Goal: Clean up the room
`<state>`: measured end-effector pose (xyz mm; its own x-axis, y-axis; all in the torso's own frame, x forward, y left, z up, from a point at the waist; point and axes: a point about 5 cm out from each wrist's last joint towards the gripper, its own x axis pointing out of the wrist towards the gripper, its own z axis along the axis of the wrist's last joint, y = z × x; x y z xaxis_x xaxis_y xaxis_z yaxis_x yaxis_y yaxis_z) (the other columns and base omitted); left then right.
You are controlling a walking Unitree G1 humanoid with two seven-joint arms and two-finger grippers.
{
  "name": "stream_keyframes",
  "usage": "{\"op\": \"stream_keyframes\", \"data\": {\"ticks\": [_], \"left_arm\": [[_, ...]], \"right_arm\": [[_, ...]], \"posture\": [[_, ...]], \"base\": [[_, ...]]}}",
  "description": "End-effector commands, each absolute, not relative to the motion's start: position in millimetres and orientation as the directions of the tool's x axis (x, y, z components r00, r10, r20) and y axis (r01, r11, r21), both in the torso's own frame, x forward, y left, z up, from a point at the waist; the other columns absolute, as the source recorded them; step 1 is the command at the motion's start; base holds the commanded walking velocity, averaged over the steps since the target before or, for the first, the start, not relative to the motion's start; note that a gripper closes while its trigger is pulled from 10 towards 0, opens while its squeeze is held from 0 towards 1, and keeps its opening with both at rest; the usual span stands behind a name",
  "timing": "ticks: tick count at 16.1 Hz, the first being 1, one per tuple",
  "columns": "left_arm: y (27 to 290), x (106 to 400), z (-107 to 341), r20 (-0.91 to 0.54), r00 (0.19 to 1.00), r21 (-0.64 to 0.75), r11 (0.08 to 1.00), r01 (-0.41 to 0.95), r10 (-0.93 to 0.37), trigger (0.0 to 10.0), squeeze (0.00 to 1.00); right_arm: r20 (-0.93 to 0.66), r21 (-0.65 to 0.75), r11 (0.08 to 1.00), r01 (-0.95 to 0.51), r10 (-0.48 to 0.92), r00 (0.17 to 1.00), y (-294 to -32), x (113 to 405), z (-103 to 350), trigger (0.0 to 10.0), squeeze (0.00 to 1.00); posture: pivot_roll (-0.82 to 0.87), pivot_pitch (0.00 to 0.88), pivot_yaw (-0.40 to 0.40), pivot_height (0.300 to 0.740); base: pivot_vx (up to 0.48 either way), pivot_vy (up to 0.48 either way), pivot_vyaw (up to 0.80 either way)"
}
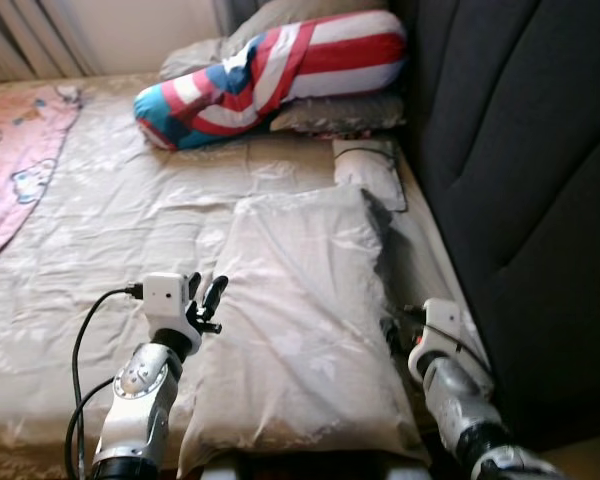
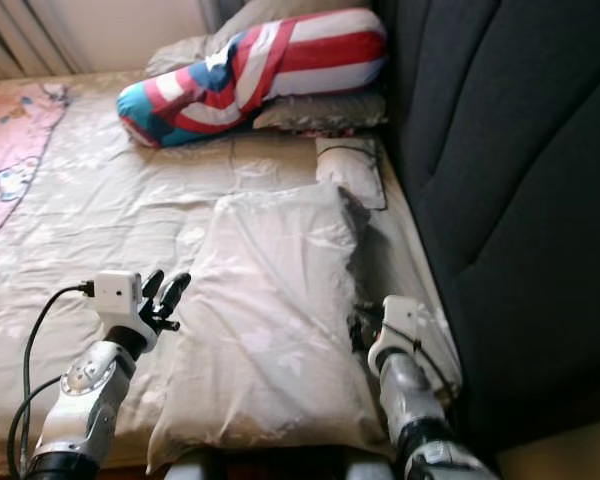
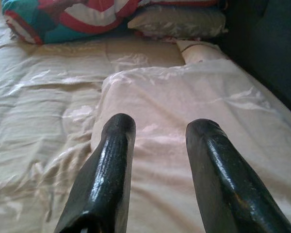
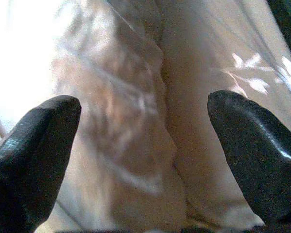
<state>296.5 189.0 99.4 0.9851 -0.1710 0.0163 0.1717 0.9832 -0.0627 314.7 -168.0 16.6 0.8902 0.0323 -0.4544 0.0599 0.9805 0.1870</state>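
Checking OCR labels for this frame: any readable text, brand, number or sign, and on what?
None readable.
Red, white and blue striped bolster pillow: stripes and shapes, no lettering.
Pink printed blanket: cartoon figures, no legible words.
Small white pillow with dark trim: no print.
White camera box on left gripper: no marking visible.

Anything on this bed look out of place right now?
Yes: the large beige pillow lies at the near edge of the bed, away from the pillows stacked at the head; a pink blanket sprawls crooked. Both end effectors, left and right, flank that pillow.
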Motion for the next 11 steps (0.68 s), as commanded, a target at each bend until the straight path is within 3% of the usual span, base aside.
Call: {"op": "stream_keyframes", "data": {"ticks": [1,3,5,6,11], "left_arm": [[193.3,293.8,100.6,0.009,0.985,-0.053,0.984,0.172,-0.172,10.0,0.00],[191.9,292.6,99.4,-0.001,0.984,-0.052,0.982,0.180,-0.181,10.0,0.00],[191.8,291.7,99.3,-0.004,0.983,-0.053,0.982,0.182,-0.182,10.0,0.00],[192.6,291.4,100.4,-0.004,0.983,-0.053,0.982,0.183,-0.183,10.0,0.00],[195.9,290.3,101.4,-0.015,0.983,-0.049,0.982,0.181,-0.182,10.0,0.00]], "right_arm": [[-0.463,0.221,0.973,0.067,0.044,0.885,-168.7,313.7,14.7,10.0,1.00],[-0.473,0.273,0.961,0.036,0.101,0.875,-168.4,315.2,15.4,10.0,1.00],[-0.523,0.232,0.972,-0.019,0.142,0.841,-166.8,309.2,7.9,10.0,1.00],[-0.541,0.212,0.977,-0.034,0.146,0.828,-167.0,305.4,3.7,10.0,0.00],[-0.566,0.258,0.964,-0.066,0.206,0.798,-156.5,301.8,-1.2,10.0,0.00]], "posture": [[0.00,0.182,0.060,0.655],[-0.01,0.191,0.066,0.655],[0.00,0.198,0.068,0.655],[0.00,0.210,0.071,0.655],[0.01,0.235,0.089,0.655]], "base": [[0.000,0.000,0.00],[0.000,0.000,0.00],[0.000,0.000,0.00],[0.000,0.000,0.00],[0.000,0.000,0.00]]}}
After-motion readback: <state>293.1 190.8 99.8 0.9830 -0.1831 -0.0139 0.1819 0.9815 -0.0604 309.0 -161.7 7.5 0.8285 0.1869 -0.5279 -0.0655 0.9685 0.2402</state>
